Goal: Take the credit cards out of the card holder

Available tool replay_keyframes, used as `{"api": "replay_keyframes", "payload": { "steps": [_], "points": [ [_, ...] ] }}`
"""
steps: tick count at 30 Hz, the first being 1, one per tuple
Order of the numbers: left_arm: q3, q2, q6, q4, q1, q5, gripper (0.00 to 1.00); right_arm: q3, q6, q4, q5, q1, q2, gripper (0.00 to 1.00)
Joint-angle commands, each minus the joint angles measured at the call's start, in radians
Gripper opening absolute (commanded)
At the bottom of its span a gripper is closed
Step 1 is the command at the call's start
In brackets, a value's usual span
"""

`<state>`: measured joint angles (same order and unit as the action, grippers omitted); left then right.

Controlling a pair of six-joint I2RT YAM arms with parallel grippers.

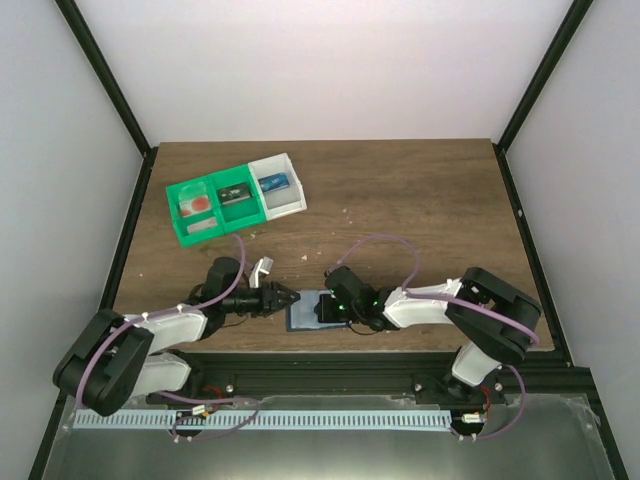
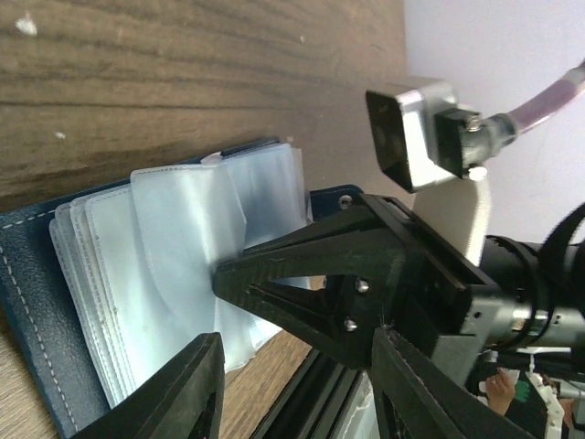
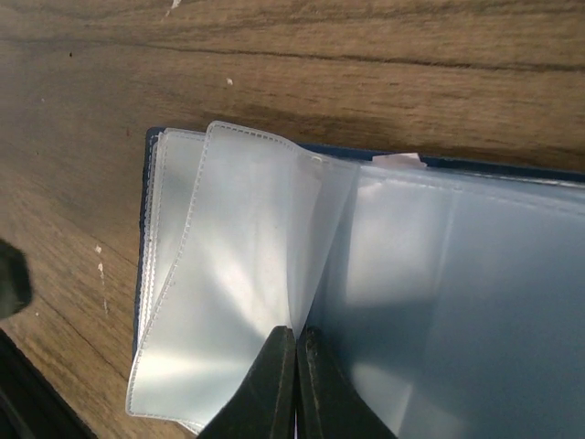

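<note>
White-and-black robot arms (image 1: 425, 305): two
Black two-finger grippers: two, the left gripper (image 1: 284, 297) and the right gripper (image 3: 294, 352)
Blue folding card holder (image 1: 301, 314): one
Clear plastic sleeves (image 3: 247, 265) inside it: several, stacked; exact count cannot be told
Green-and-white plastic tray (image 1: 188, 239): one
Tray compartments: three, two green and one white
Brown wooden table (image 1: 420, 200): one

From my remote station I saw a brown wood-grain table (image 1: 420, 200) enclosed by white walls (image 1: 330, 60) and black frame posts (image 1: 105, 80), with a green-and-white three-compartment tray (image 1: 174, 208) at its far left holding a reddish item (image 1: 197, 205), a black item (image 1: 236, 192) and a blue item (image 1: 274, 182).
</note>
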<state>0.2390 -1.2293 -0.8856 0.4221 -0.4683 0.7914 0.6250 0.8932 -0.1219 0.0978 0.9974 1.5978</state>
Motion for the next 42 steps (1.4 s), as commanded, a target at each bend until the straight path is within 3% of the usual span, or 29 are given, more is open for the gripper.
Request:
{"api": "replay_keyframes", "payload": {
  "steps": [1,13,28,42],
  "points": [
    [-0.001,-0.057,-0.013,0.092,-0.025,-0.031,0.47,-0.029,0.014,-0.054,0.045,0.003,-0.001,0.02],
    [-0.021,-0.134,-0.007,0.138,-0.026,-0.057,0.51,-0.126,0.061,-0.254,0.179,-0.045,-0.010,0.02],
    [-0.028,-0.203,-0.036,0.214,-0.068,-0.063,0.51,-0.148,0.089,-0.301,0.219,-0.068,0.004,0.02],
    [-0.002,-0.045,0.046,-0.058,-0.069,-0.122,0.58,-0.153,0.102,-0.305,0.218,-0.071,0.000,0.02]
  ]
}}
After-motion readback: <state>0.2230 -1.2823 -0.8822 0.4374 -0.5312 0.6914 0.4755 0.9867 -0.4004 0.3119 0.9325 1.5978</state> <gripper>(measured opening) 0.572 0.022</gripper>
